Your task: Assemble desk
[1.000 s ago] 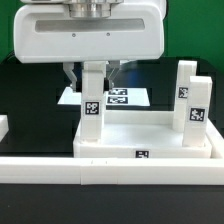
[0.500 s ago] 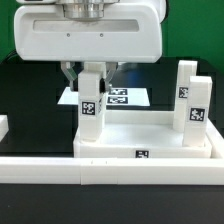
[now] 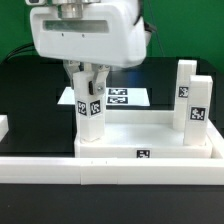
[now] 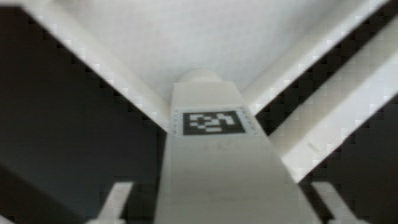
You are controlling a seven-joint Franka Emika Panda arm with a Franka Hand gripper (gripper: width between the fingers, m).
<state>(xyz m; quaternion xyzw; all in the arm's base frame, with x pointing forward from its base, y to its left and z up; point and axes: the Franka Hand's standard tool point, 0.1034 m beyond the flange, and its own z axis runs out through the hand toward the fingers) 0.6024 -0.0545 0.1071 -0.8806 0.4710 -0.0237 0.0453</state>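
Note:
The white desk top (image 3: 150, 147) lies flat behind the low front wall. A white square leg (image 3: 90, 118) with black-and-white tags stands in its corner socket on the exterior view's left, turned so that two tagged faces show. My gripper (image 3: 88, 82) comes down from above and is shut on this leg's upper part, one finger on each side. In the wrist view the leg (image 4: 222, 150) fills the middle with its tag facing the camera, between my gripper's (image 4: 222, 208) fingers, and the top's rims run diagonally. Two more legs (image 3: 194, 110) stand upright at the top's right end.
The marker board (image 3: 128, 97) lies on the black table behind the desk top. The long low white border wall (image 3: 110, 170) runs across the front. A small white part (image 3: 3, 127) sits at the exterior view's left edge.
The hand has turned about its vertical axis and shifted slightly to the exterior view's left. The leg has turned with it, so a second tagged face now shows.

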